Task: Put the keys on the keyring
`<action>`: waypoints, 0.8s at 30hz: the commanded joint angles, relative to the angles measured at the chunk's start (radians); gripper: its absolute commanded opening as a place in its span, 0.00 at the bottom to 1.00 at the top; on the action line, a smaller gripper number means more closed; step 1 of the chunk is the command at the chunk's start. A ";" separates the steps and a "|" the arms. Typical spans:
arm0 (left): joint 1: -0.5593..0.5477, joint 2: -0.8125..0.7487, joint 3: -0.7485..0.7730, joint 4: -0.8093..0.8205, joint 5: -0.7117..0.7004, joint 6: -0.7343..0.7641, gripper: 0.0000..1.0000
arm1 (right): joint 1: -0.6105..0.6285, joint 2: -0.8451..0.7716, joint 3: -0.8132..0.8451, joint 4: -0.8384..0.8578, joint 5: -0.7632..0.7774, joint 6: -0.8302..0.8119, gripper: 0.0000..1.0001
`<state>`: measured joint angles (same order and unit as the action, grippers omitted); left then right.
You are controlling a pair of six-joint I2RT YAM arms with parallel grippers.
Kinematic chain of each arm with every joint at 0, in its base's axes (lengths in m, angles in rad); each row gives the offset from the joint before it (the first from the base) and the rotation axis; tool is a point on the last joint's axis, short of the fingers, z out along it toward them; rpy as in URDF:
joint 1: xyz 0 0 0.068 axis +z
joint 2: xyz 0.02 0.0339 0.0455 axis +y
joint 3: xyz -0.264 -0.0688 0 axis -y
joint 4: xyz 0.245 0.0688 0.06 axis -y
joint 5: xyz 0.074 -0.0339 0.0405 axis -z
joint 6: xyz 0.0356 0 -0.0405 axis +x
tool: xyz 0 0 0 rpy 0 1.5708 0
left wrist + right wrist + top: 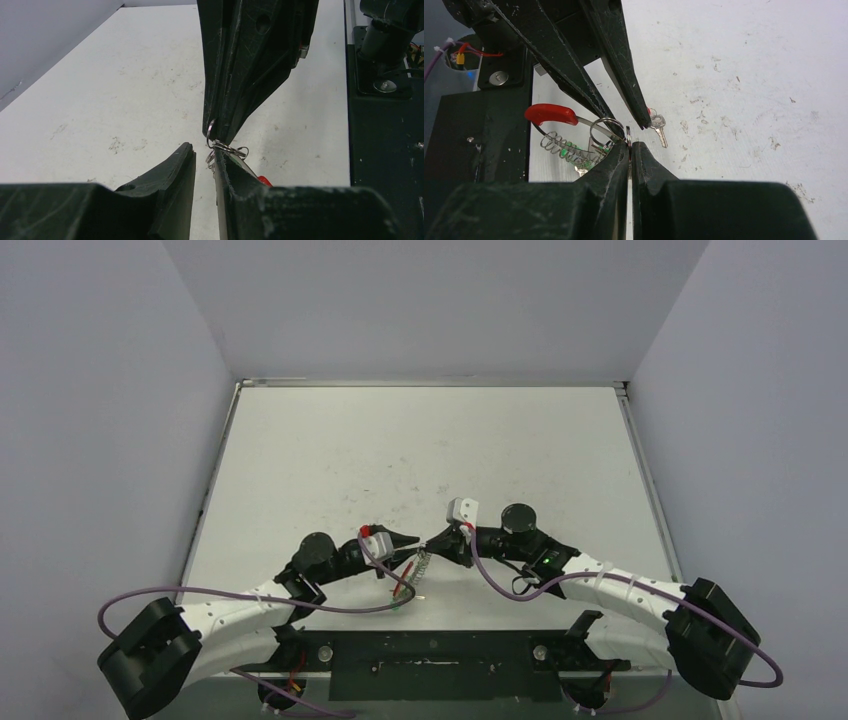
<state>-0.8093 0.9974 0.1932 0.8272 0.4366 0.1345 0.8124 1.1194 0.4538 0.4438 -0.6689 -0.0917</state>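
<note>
The keyring (551, 114), with its red arc and a coil of silvery loops (558, 145), hangs just above the table near the front edge (410, 575). Green-tagged keys (574, 152) hang among the loops. My right gripper (630, 145) is shut on one small silver ring of the keyring (211, 132). My left gripper (204, 150) faces it tip to tip (408, 540), open by a narrow gap, its right finger touching the small rings (230, 149). One key with a red tag (657, 129) lies flat on the table past the fingertips.
The white table (420, 450) is scuffed and is walled at the back and on both sides. The black base plate (430, 660) with both arm mounts runs along the near edge, close beneath the keyring. Purple cables (330, 605) loop off both wrists.
</note>
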 commanded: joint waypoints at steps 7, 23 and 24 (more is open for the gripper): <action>-0.019 -0.211 0.058 -0.184 -0.117 0.045 0.32 | 0.017 -0.037 0.036 0.073 0.065 -0.016 0.00; -0.018 -0.241 0.110 -0.261 -0.177 0.015 0.46 | 0.021 -0.047 0.066 -0.006 0.037 -0.077 0.00; -0.018 -0.229 0.119 -0.255 -0.182 0.014 0.46 | 0.022 -0.047 0.069 -0.016 0.036 -0.084 0.00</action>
<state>-0.8238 0.7406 0.2382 0.5449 0.2703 0.1604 0.8265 1.0977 0.4641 0.4133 -0.6025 -0.1398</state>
